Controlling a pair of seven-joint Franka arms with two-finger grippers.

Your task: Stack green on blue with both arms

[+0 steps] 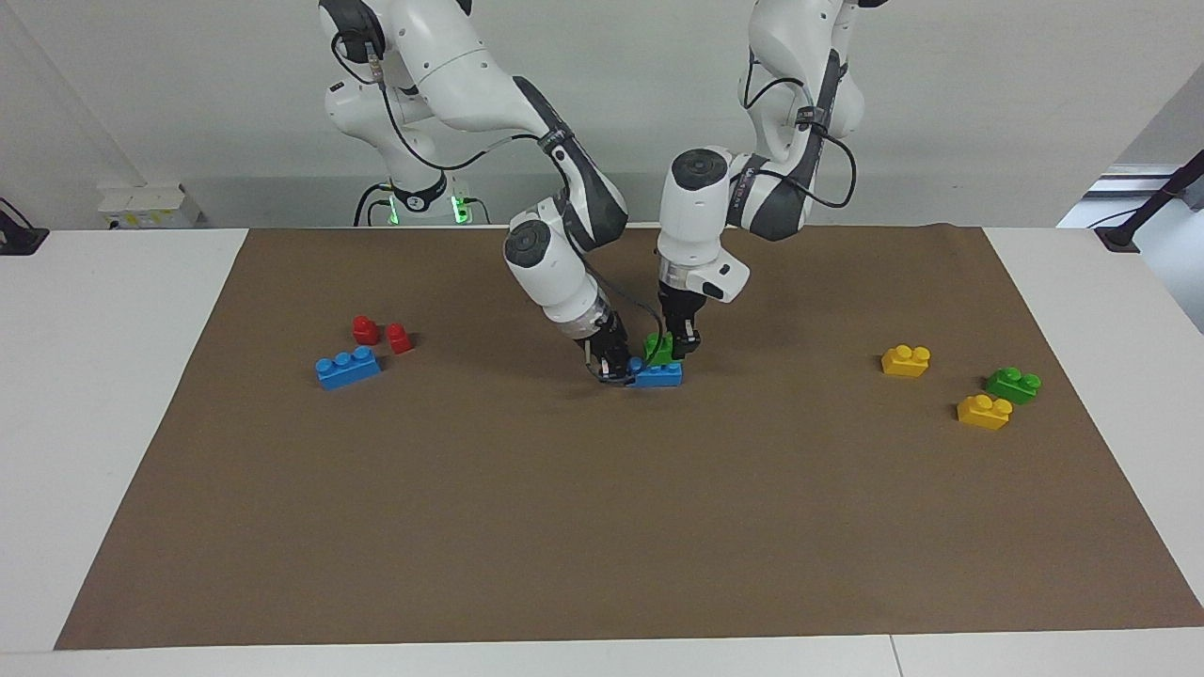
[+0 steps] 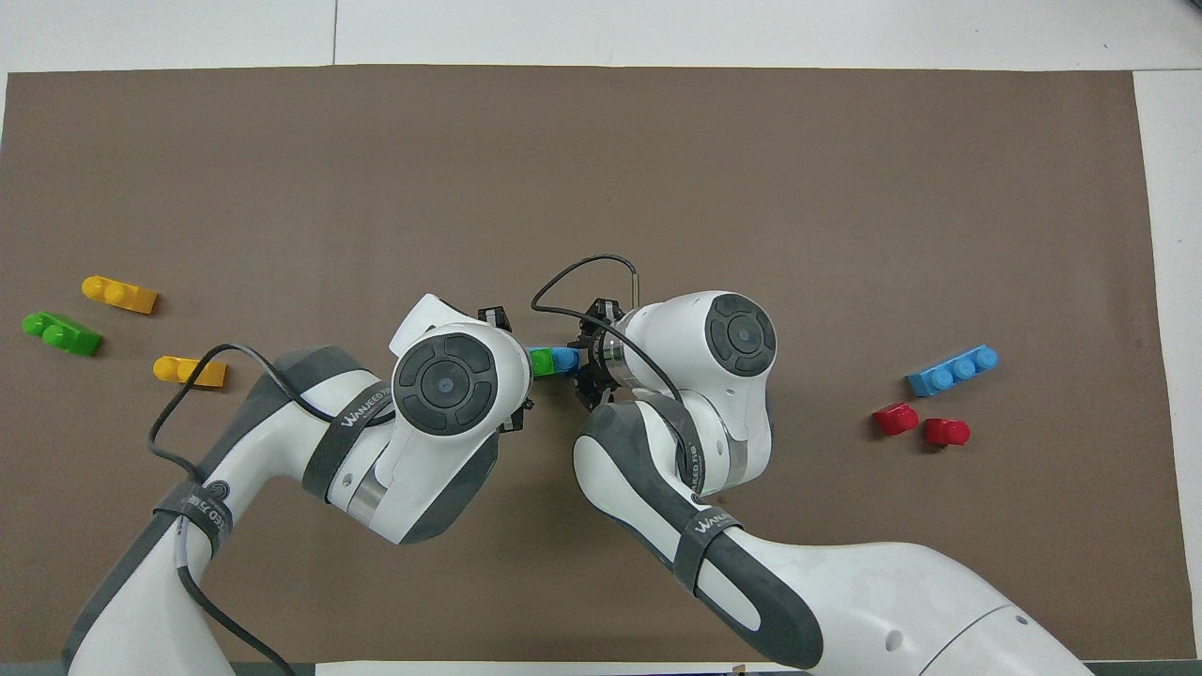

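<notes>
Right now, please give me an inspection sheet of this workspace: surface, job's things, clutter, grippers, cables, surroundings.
Surface: brown mat over a white table.
Job's things: green brick sits on blue brick at mid-mat.
Clutter: second blue brick and two red pieces toward the right arm's end; two yellow bricks and a darker green brick toward the left arm's end.
Grippers: left gripper shut on green brick; right gripper shut on blue brick.
Cables: black cable loops at the right wrist.
Surroundings: pale wall.
</notes>
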